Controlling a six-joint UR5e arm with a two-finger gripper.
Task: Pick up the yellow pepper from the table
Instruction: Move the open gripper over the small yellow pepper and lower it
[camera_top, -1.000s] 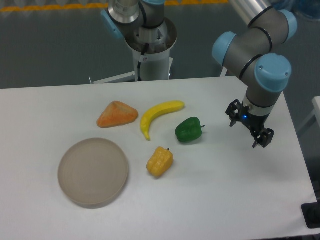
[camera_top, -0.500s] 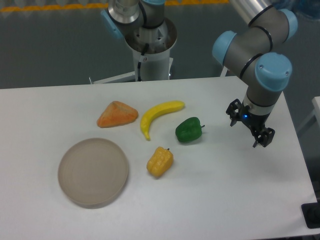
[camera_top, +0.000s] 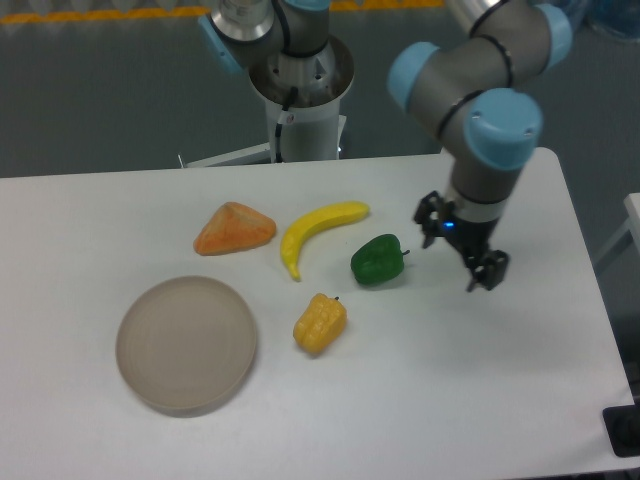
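White desk (camera_top: 480, 400) carries a beige plate (camera_top: 186, 343), bare; yellow pepper (camera_top: 320, 322) just beside it; claw (camera_top: 460, 245) spread, grasping nothing.

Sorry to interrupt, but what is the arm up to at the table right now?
The arm is after the yellow pepper, which lies untouched on the table between the plate and the green pepper. The gripper is open and empty, up over the table to the right of the green pepper, and has shifted left toward the produce in the last second. A banana and an orange wedge lie further back. Nothing has been grasped yet.
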